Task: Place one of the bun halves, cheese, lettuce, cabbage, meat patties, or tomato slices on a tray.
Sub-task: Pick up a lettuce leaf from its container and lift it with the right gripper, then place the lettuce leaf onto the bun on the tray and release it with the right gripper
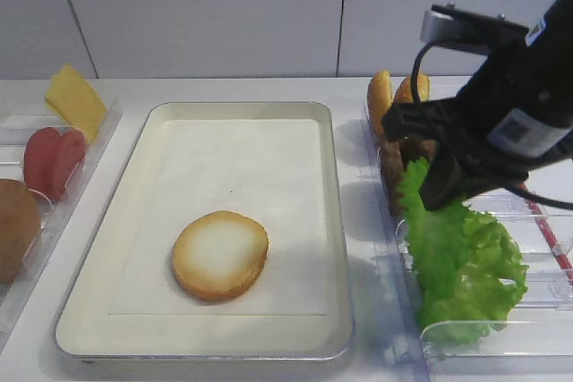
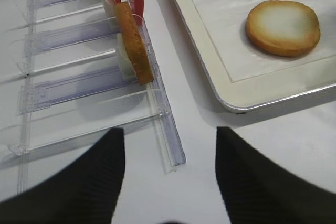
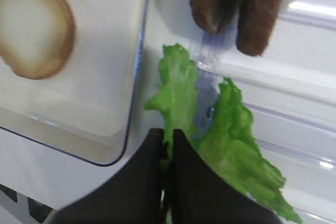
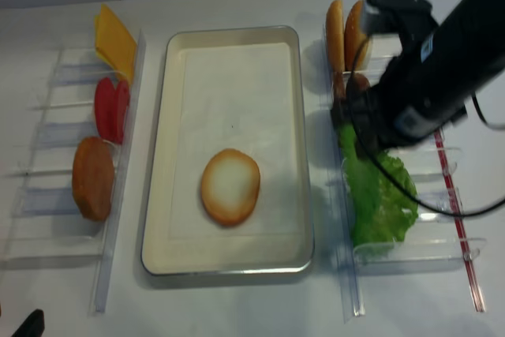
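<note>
Black fingers (image 3: 157,166) of the right gripper (image 3: 167,148) are pinching shut on the lettuce (image 3: 181,98) — the leaf is standing in the clear rack (image 1: 537,221) right of the tray (image 1: 336,221). Just behind it, the meat patties (image 3: 236,9) are sitting upright. One bun half (image 1: 220,254) is lying on the tray liner. The left gripper (image 2: 170,182) is hovering with its jaws spread — holding nothing.

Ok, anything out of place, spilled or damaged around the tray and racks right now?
Nothing stands out. One bun half lies flat on the tray, pale cut face up. The right gripper is shut on the edge of a lettuce leaf at the right rack. The left gripper is open, holding nothing.
</note>
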Controlling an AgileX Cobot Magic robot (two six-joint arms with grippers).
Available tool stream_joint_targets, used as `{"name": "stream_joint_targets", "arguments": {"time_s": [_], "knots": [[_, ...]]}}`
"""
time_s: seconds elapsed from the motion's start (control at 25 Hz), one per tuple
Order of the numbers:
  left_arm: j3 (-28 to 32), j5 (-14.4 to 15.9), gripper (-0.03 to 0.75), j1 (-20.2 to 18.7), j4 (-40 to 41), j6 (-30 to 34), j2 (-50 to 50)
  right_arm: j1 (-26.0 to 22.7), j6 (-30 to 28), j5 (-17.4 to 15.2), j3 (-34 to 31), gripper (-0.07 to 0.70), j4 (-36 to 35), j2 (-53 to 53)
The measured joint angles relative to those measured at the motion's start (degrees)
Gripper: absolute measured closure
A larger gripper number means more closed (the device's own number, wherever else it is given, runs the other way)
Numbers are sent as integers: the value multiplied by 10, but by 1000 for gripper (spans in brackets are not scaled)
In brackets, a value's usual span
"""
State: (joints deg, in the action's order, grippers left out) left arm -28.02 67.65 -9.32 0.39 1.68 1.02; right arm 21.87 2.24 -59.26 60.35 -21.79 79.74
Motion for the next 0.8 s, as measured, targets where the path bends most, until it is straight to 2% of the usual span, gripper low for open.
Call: {"name": "stream_joint_targets", "arguments": {"time_s": [0.12,0.2,0.4,0.44,0.8], "knots": [[0,0,347,0,0,0,0,43,-22,2,36,601,-36,10],[0,0,351,0,0,0,0,96,-35,18,70,601,-72,46],[0,0,354,0,0,0,0,147,-56,53,119,601,-117,114],[0,0,354,0,0,0,0,169,-60,65,148,601,-125,149],[0,0,354,0,0,0,0,195,-81,78,249,601,-178,290]]}}
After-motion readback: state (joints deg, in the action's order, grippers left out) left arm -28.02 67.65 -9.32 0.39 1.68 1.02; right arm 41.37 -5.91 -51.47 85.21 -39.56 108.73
